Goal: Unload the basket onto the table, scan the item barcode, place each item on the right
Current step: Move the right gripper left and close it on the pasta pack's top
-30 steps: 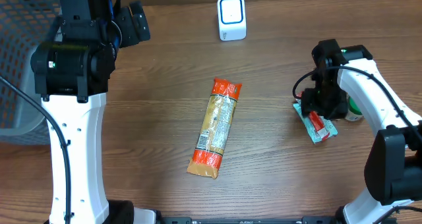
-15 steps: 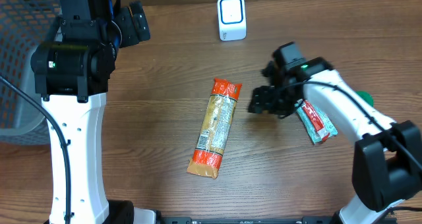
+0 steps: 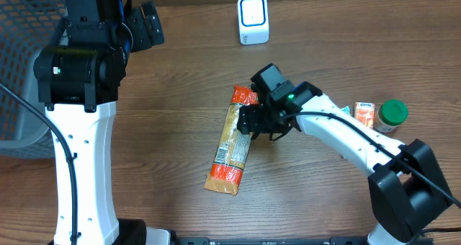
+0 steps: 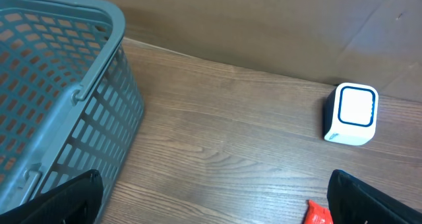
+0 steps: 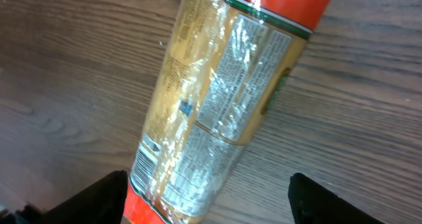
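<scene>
Since it swung left, the right gripper (image 3: 249, 122) hovers over the packet (image 3: 232, 147), jaws spread (left gripper (image 3: 148, 26) likewise).

Bare table (image 3: 166, 130) left of pasta packet (image 3: 234, 140), basket (image 3: 18, 72) walling far left, scanner (image 3: 253, 19) at rear

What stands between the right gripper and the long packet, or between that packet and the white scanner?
Nothing visible does. The right gripper hangs open right over the packet, with no object between. The table between the packet and the white scanner is bare in the overhead view.
</scene>
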`<state>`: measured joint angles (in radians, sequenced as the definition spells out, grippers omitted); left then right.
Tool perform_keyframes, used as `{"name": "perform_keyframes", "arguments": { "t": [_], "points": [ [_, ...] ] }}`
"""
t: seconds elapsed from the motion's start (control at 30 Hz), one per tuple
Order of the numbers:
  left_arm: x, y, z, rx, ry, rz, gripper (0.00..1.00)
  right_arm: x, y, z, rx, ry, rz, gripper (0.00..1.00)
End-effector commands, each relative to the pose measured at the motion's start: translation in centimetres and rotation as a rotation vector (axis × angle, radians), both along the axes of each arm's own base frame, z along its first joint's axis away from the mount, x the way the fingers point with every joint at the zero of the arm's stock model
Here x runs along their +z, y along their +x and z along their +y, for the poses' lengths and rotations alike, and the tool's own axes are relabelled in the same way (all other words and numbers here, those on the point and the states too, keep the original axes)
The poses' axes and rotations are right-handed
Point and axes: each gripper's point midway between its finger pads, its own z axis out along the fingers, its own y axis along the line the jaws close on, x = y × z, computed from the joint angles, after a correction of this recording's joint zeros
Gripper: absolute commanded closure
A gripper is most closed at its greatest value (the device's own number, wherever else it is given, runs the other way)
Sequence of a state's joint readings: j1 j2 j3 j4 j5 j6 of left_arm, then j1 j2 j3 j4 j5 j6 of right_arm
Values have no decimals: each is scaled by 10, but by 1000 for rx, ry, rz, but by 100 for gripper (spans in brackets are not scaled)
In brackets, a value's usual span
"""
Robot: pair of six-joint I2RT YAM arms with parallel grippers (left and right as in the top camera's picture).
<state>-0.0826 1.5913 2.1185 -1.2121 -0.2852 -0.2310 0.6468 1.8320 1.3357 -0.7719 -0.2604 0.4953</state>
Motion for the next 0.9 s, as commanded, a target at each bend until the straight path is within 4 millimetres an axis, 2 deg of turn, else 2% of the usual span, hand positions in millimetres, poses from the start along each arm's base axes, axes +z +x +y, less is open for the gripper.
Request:
{"name": "perform_keyframes", "arguments": {
  "t": [0.0,0.17,0.47,0.87],
  "points": [
    [5,-1,3,1,19,-9,0,-3,3,-1,-53,-26,-16,18],
    [5,-1,3,1,19,-9,0,-2,7,1,-91,-14,-17,6],
    [5,-1,3,1,19,-9,0,4,18,9,-108,28,-55,6],
    [5,-1,3,1,19,-9,0,-4,21,12,-113,27,-53,5]
  ]
}}
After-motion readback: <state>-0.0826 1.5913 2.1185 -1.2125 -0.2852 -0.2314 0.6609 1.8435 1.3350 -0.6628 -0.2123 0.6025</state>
